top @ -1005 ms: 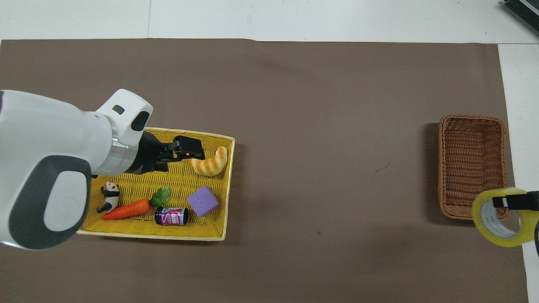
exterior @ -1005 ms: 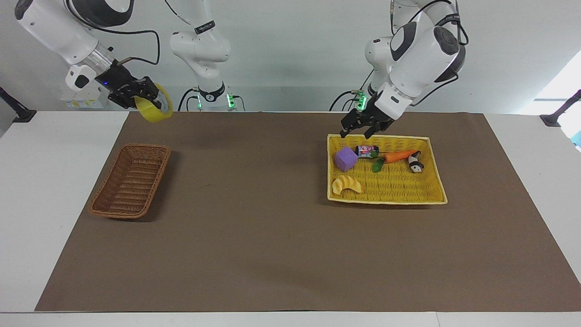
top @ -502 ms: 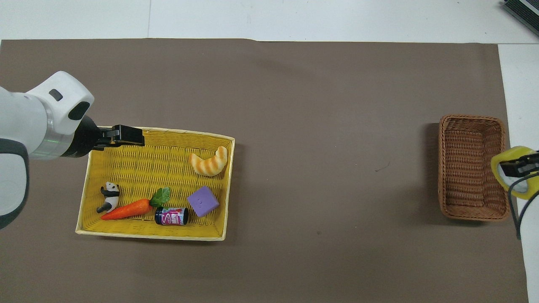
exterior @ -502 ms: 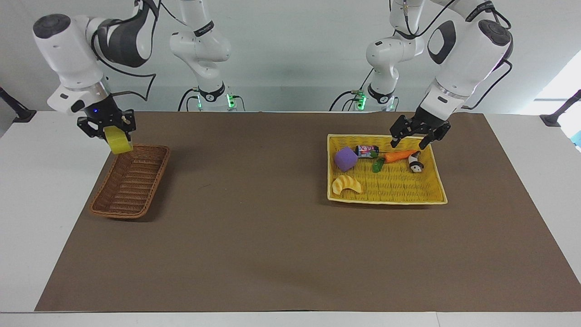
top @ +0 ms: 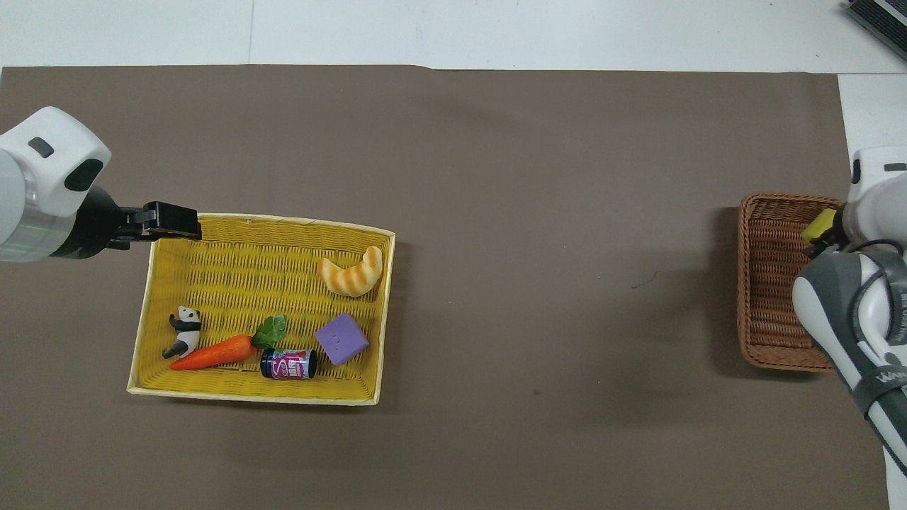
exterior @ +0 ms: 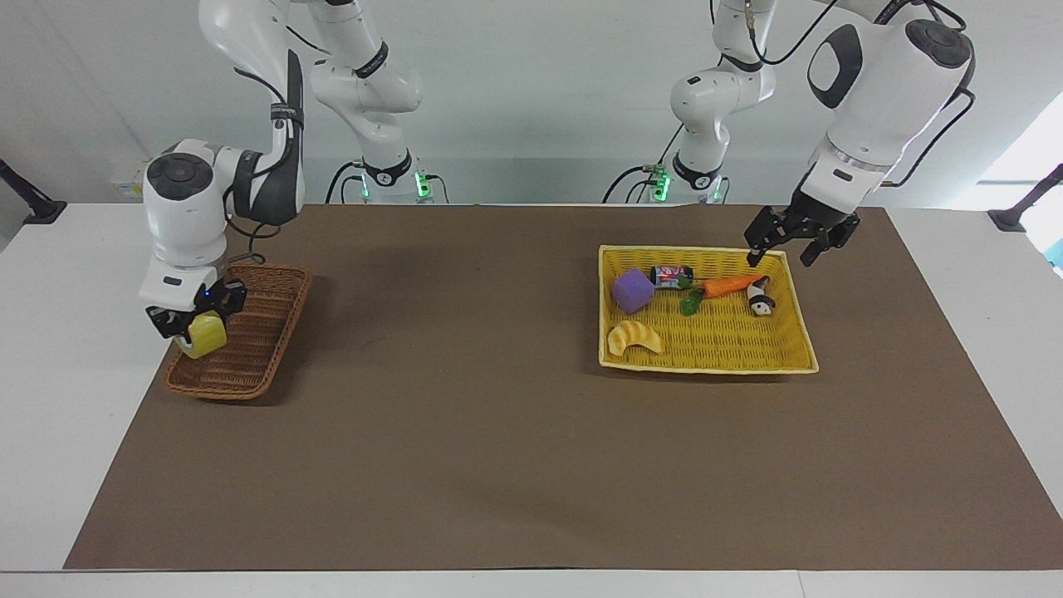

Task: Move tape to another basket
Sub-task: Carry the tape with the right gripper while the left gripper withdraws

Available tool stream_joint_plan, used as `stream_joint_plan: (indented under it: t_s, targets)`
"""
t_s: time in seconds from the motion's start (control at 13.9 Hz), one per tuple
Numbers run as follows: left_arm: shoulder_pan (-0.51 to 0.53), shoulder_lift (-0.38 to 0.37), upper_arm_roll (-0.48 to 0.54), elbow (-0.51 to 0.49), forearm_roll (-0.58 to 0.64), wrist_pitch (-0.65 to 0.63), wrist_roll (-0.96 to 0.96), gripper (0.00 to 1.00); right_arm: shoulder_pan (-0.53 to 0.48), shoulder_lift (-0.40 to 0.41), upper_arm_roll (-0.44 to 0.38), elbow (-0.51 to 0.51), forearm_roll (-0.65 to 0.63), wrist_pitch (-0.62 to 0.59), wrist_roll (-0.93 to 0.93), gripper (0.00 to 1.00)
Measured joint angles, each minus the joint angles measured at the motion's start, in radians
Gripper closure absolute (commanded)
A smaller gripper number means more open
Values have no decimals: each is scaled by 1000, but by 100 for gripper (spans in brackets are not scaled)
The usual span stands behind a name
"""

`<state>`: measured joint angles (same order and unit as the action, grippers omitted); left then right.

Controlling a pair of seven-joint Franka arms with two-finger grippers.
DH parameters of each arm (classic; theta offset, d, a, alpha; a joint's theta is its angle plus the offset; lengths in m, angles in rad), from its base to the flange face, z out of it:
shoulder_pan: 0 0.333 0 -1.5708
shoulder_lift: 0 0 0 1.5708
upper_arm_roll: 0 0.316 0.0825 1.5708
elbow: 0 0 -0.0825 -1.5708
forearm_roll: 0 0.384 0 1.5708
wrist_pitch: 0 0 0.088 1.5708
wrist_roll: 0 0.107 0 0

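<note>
One tape roll (exterior: 205,334); one brown basket (exterior: 249,320); one yellow tray (exterior: 706,359); one croissant (exterior: 634,338), cube (exterior: 634,290), can (exterior: 671,276), carrot (exterior: 722,286), panda (exterior: 759,299).

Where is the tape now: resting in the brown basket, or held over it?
Held over it. The right hand grips the tape low over the brown basket; whether it touches the weave cannot be told.

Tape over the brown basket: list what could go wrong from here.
1. The right gripper holds the tape at the basket's side wall toward the right arm's end of the table, not over its middle. Released here, the roll may catch the rim and tip out onto the mat.
2. The roll seems to be held on edge, so it could roll after release.
3. The left gripper hovers at a corner of the yellow tray; lowering could clip the rim.
</note>
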<state>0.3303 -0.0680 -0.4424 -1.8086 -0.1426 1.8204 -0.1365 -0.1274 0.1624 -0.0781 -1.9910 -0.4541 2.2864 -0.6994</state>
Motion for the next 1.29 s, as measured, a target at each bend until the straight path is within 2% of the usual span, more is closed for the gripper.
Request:
stream_joint_plan:
  t_s: [0.07,0.36,0.5,0.57,0.65,1.0,1.29]
  targets:
    - [-22,0,32,9,0,-16,1,0,9,7,0,0,-16,5,0,100]
    - [-246,-1,290,84,28,-109,4,0,18,17,0,-14,-55,24,6,100]
    - [-316,-2,369,127,53,-179,5,0,17,25,-1,-41,-56,50,18,100]
    - [-328,-4,390,145,58,-221,19,0,16,27,-3,-54,-56,52,32,60]
    - [-327,-7,401,158,60,-258,49,0,16,27,-3,-67,-56,52,51,1]
    - [-321,-29,424,169,76,-330,102,0,18,22,-1,-82,-57,48,83,0]
    - [-322,-42,421,169,83,-362,102,0,50,-6,1,-80,-18,-24,136,0]
